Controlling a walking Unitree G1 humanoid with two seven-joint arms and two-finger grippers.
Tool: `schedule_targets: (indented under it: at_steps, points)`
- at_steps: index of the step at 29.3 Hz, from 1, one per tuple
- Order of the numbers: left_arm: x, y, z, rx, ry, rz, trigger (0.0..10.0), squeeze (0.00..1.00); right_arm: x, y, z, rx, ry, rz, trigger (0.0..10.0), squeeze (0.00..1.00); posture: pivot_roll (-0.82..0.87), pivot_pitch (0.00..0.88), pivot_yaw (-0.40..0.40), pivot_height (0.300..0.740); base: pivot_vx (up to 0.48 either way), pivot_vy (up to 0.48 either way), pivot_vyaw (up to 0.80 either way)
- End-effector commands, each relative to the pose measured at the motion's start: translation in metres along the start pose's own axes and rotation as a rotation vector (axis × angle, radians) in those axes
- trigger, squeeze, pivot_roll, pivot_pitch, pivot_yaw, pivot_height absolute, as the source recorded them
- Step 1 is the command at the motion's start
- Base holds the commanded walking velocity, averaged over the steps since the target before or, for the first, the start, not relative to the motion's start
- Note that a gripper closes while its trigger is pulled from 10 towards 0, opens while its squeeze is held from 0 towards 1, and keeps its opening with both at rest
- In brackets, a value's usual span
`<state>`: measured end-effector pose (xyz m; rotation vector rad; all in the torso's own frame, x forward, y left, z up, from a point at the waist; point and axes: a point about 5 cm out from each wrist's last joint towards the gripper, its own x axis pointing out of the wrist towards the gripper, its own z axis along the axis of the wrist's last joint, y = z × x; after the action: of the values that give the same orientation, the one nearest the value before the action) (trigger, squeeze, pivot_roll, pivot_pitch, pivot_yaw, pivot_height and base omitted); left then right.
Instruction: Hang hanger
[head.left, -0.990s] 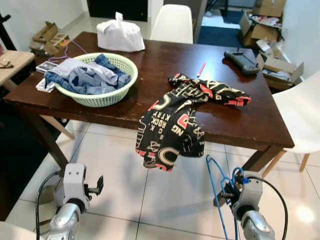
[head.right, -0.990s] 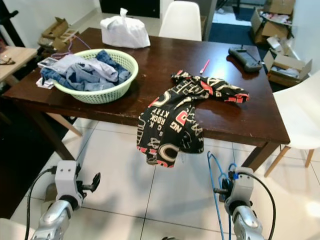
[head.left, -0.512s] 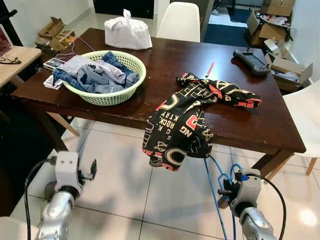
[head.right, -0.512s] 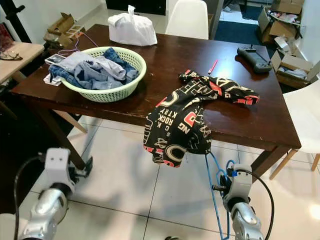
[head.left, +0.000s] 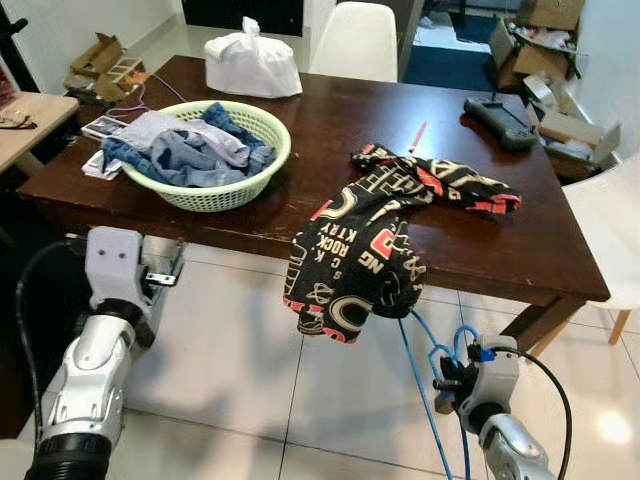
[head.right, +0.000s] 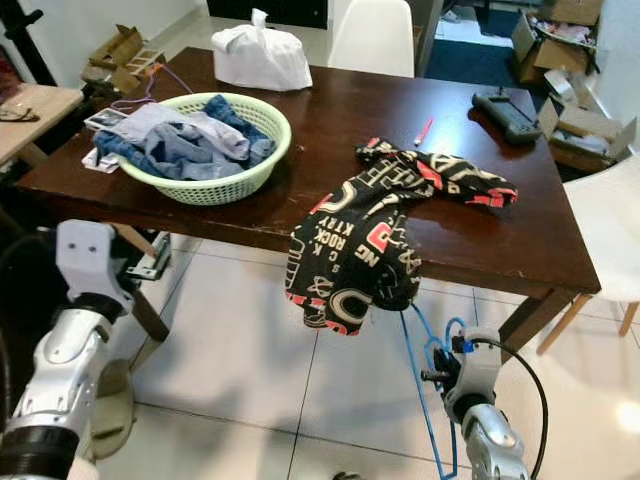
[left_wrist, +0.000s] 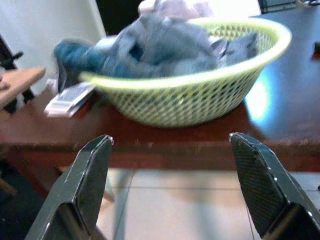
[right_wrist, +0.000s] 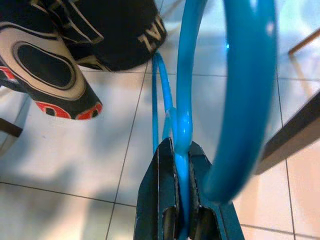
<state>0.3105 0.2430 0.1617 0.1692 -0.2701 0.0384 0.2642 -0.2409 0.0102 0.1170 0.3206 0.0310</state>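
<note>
A blue hanger is pinched in the right gripper below the table; the printed garment could be snagged and dragged off. The left gripper is held spread.

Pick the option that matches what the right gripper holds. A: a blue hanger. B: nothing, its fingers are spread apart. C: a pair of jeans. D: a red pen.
A: in the right wrist view the right gripper is clamped on the thin blue hanger, whose other end runs up under the black printed shirt that hangs off the table edge.
</note>
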Motion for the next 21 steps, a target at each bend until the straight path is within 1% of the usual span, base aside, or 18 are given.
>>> schedule_targets:
  at_steps: [1, 2, 6, 8, 10, 11, 12, 13, 14, 15, 16, 17, 18, 19, 21]
  points:
    - [0.000, -0.001, 0.002, 0.003, 0.009, 0.007, 10.0, 0.00, -0.005, -0.005, -0.006, 0.008, 0.023, -0.013, 10.0, 0.00, 0.02, 0.170, -0.023, 0.740, 0.000, 0.000, -0.80]
    - [0.001, -0.001, 0.005, 0.004, 0.004, 0.024, 10.0, 0.00, -0.005, -0.005, -0.006, 0.005, 0.023, -0.012, 10.0, 0.00, 0.02, 0.170, -0.023, 0.740, 0.000, 0.000, 0.00]
    - [0.001, -0.001, 0.007, 0.004, 0.001, 0.036, 10.0, 0.00, -0.005, -0.005, -0.006, 0.002, 0.022, -0.013, 10.0, 0.00, 0.02, 0.170, -0.023, 0.740, 0.000, 0.000, 0.00]
    - [0.001, 0.004, 0.014, 0.017, -0.004, 0.061, 10.0, 0.00, -0.005, -0.005, -0.006, -0.022, 0.031, 0.005, 10.0, 0.00, 0.02, 0.167, -0.022, 0.740, 0.000, 0.000, 0.00]
    - [0.001, 0.004, 0.014, 0.017, -0.004, 0.061, 10.0, 0.00, -0.005, -0.005, -0.006, -0.022, 0.031, 0.005, 10.0, 0.00, 0.02, 0.167, -0.022, 0.740, 0.000, 0.000, 0.00]
    - [0.002, 0.007, 0.018, 0.029, -0.007, 0.074, 10.0, 0.00, -0.005, -0.006, -0.006, -0.061, 0.044, 0.010, 10.0, 0.00, 0.02, 0.166, -0.023, 0.740, 0.000, 0.000, 0.00]
    - [0.002, 0.007, 0.018, 0.029, -0.007, 0.074, 10.0, 0.00, -0.005, -0.006, -0.006, -0.061, 0.044, 0.010, 10.0, 0.00, 0.02, 0.166, -0.023, 0.740, 0.000, 0.000, 0.00]
    - [0.003, 0.010, 0.021, 0.030, -0.011, 0.088, 10.0, 0.00, -0.005, -0.007, -0.006, -0.135, 0.070, 0.035, 10.0, 0.00, 0.02, 0.166, -0.023, 0.740, 0.000, 0.000, 0.00]
    - [0.003, 0.010, 0.021, 0.030, -0.011, 0.088, 10.0, 0.00, -0.005, -0.007, -0.006, -0.135, 0.070, 0.035, 10.0, 0.00, 0.02, 0.166, -0.023, 0.740, 0.000, 0.000, 0.00]
    - [0.004, 0.012, 0.024, 0.030, -0.014, 0.097, 10.0, 0.00, -0.006, -0.009, -0.007, -0.210, 0.099, 0.061, 10.0, 0.00, 0.02, 0.162, -0.023, 0.740, 0.000, 0.000, 0.00]
    - [0.004, 0.012, 0.024, 0.030, -0.014, 0.097, 10.0, 0.00, -0.006, -0.009, -0.007, -0.210, 0.099, 0.061, 10.0, 0.00, 0.02, 0.162, -0.023, 0.740, 0.000, 0.000, 0.00]
    - [0.004, 0.014, 0.027, 0.031, -0.016, 0.104, 10.0, 0.00, -0.007, -0.011, -0.008, -0.266, 0.125, 0.081, 10.0, 0.00, 0.02, 0.162, -0.023, 0.740, 0.000, 0.000, 0.00]
    - [0.004, 0.014, 0.027, 0.031, -0.016, 0.104, 10.0, 0.00, -0.007, -0.011, -0.008, -0.266, 0.125, 0.081, 10.0, 0.00, 0.02, 0.162, -0.023, 0.740, 0.000, 0.000, 0.00]
    - [0.004, 0.014, 0.028, 0.031, -0.017, 0.107, 10.0, 0.00, -0.007, -0.012, -0.009, -0.295, 0.138, 0.095, 10.0, 0.00, 0.02, 0.162, -0.023, 0.740, 0.000, 0.000, 0.00]
    - [0.004, 0.014, 0.028, 0.031, -0.017, 0.107, 10.0, 0.00, -0.007, -0.012, -0.009, -0.295, 0.138, 0.095, 10.0, 0.00, 0.02, 0.162, -0.023, 0.740, 0.000, 0.000, 0.00]
